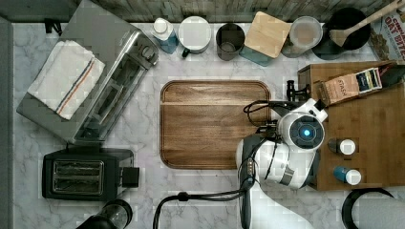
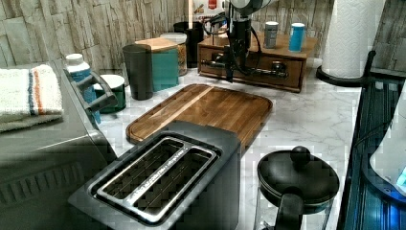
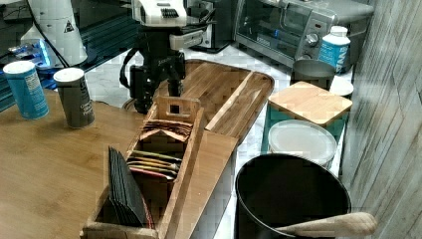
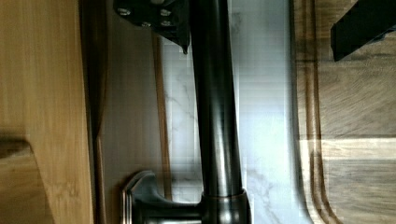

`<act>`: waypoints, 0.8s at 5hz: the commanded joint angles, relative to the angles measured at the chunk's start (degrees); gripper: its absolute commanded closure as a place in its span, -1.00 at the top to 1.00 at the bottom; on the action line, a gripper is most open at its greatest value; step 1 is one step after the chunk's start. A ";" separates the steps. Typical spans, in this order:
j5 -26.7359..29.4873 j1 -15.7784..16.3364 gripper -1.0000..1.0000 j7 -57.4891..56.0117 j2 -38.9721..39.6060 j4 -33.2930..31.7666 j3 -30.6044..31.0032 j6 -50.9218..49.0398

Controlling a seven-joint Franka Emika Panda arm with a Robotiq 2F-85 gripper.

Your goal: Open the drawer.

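The drawer (image 2: 292,72) is the light-bamboo front of a wooden box at the back of the counter in the left view. A long black bar handle (image 2: 268,73) runs across it. My gripper (image 2: 229,67) hangs down near the middle of that handle. In the wrist view the handle (image 4: 215,116) runs between my fingers (image 4: 159,18), one on the side of the drawer front (image 4: 130,116) and one over the cutting board. The gripper (image 4: 259,46) is open around the bar. In the right view the gripper (image 3: 158,94) stands just beyond the box's edge.
A dark brown cutting board (image 1: 215,124) lies right in front of the drawer. On the box top stand a tea-bag box (image 1: 351,86) and two shakers (image 1: 347,146). Canisters (image 1: 229,40) line the back wall. A toaster (image 1: 86,172) and toaster oven (image 1: 110,81) sit at the top view's left.
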 commanded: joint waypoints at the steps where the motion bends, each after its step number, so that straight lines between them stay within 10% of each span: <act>1: 6.25 2.04 1.00 -5.17 -2.13 -3.92 7.12 2.37; 4: 2.79 13.21 1.00 11.75 -4.87 -9.23 13.04 3.40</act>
